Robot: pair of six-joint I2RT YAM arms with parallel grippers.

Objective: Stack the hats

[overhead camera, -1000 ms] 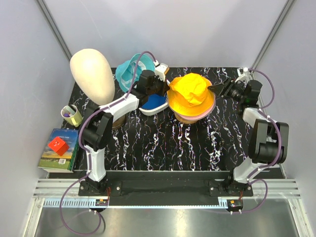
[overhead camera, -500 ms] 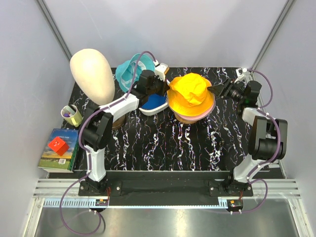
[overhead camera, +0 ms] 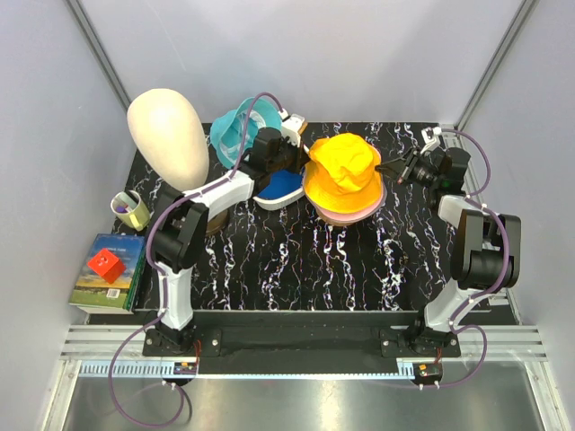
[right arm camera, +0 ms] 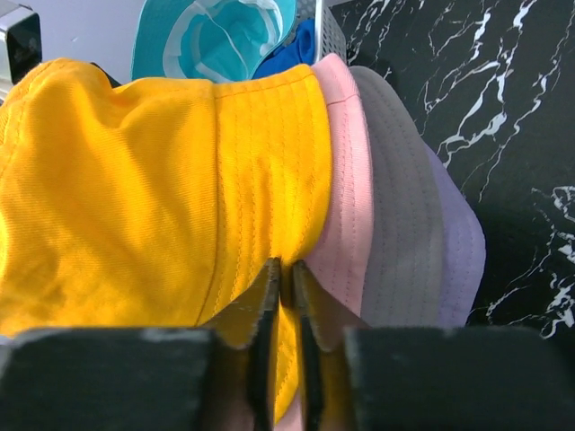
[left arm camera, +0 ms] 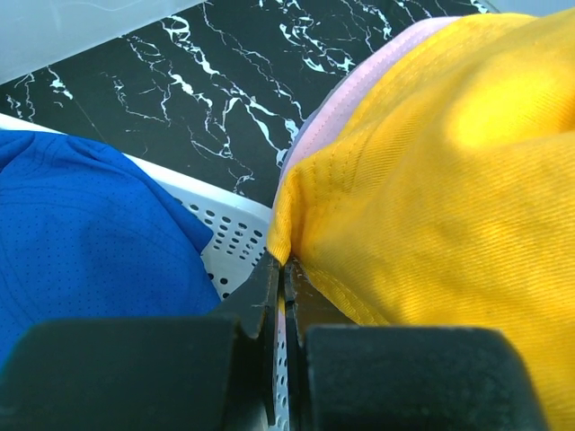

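Closing in from the right, the right claw [overhead camera: 389,168] had reached the stack's brim and narrowed since a second earlier, and the stack sat slightly further left. From the left, the teal hat [overhead camera: 232,126] lay at the back. The royal-blue hat [overhead camera: 283,186] rested in the white basket [left arm camera: 235,235]. The left claw [left arm camera: 280,266], pressed together, pinched one edge of the orange-yellow hat [overhead camera: 346,166], which sat atop the pink hat [right arm camera: 346,171] mid-tabletop [overhead camera: 296,260]. The right claw nipped the opposite brim. Doing this well probably meant drawing both edges down evenly, gripping only yellow fabric, so the crown seated squarely.
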